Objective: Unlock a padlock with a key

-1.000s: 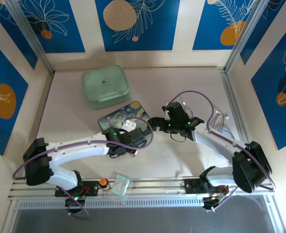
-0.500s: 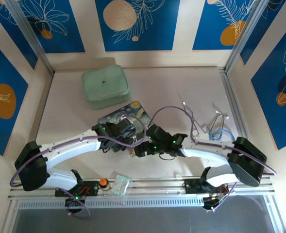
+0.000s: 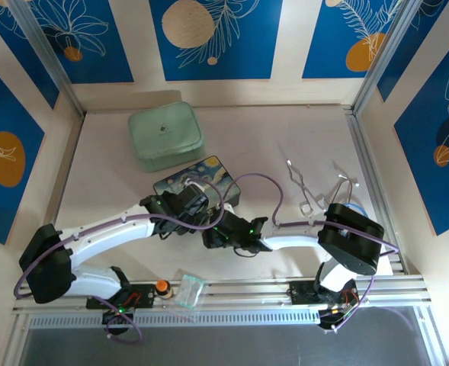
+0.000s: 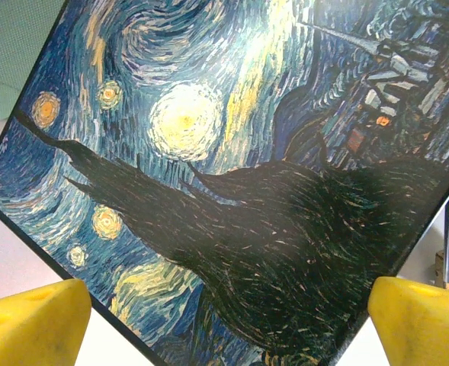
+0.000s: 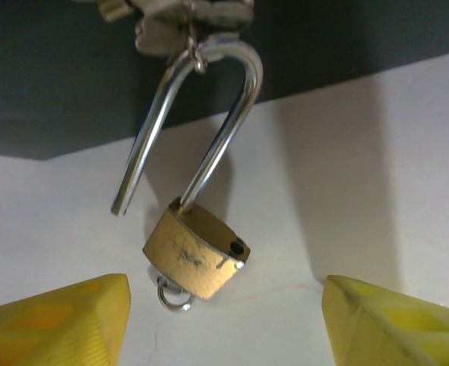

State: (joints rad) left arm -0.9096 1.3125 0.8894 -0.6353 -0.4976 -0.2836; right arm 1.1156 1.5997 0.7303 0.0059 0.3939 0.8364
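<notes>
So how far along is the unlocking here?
Done, apparently: the padlock has its shackle sprung, one leg pulled free. In hand: nothing gripped; the right fingers stand open either side of the lock, the left fingers open over the painted box. Left: perhaps unhooking the shackle from the metal fitting at the box edge. The key itself I can't make out.

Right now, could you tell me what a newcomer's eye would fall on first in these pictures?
Most likely the painted box with its swirling night-sky lid, mid-table, directly beneath the open left hand. Next comes the small brass padlock, hooked on the metal fitting at the box edge just ahead of the open right hand, its silvery shackle free of the body on one side. A mint-green case sits at the far left.
</notes>
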